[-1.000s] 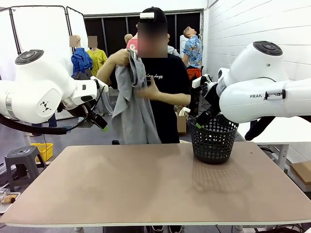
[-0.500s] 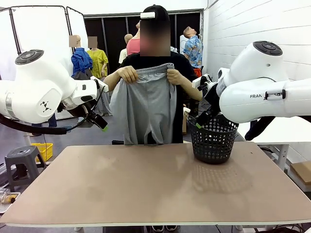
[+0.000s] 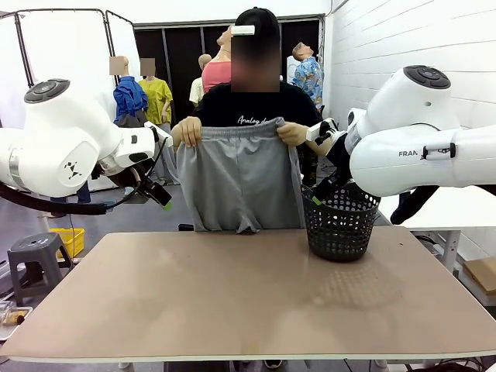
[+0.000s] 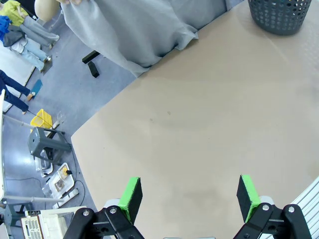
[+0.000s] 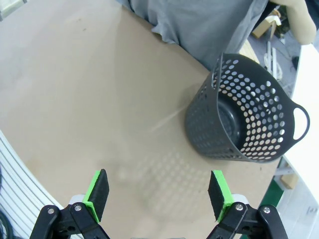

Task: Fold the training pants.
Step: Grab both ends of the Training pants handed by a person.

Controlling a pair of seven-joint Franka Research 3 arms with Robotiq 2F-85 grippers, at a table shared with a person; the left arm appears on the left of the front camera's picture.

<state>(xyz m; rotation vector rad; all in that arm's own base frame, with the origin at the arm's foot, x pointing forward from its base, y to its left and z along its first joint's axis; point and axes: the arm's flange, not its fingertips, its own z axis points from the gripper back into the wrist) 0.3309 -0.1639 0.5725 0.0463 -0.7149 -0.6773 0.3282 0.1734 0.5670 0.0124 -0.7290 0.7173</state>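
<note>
The person at the far side holds the light grey training pants (image 3: pixel 240 182) up by the waistband with both hands, spread flat and hanging just past the table's far edge. The same grey cloth (image 4: pixel 134 27) hangs at the top of the left wrist view and at the top of the right wrist view (image 5: pixel 199 25). My left gripper (image 3: pixel 161 198) stays raised at the left, open, with nothing between its green pads (image 4: pixel 130 196). Raised beside the basket, my right gripper (image 3: pixel 319 194) is open and empty too, its pads (image 5: pixel 220 193) standing wide apart above the bare tabletop.
A black mesh basket (image 3: pixel 339 225) stands on the brown table (image 3: pixel 248 302) at the far right, seen empty from above (image 5: pixel 246 124). A grey stool (image 3: pixel 35 256) and a yellow crate (image 3: pixel 70 239) sit on the floor at the left.
The person has turned the pants from a bunched hold at the shoulder to a flat spread by the waistband and lowered them toward the table's far edge. Neither arm has moved.
</note>
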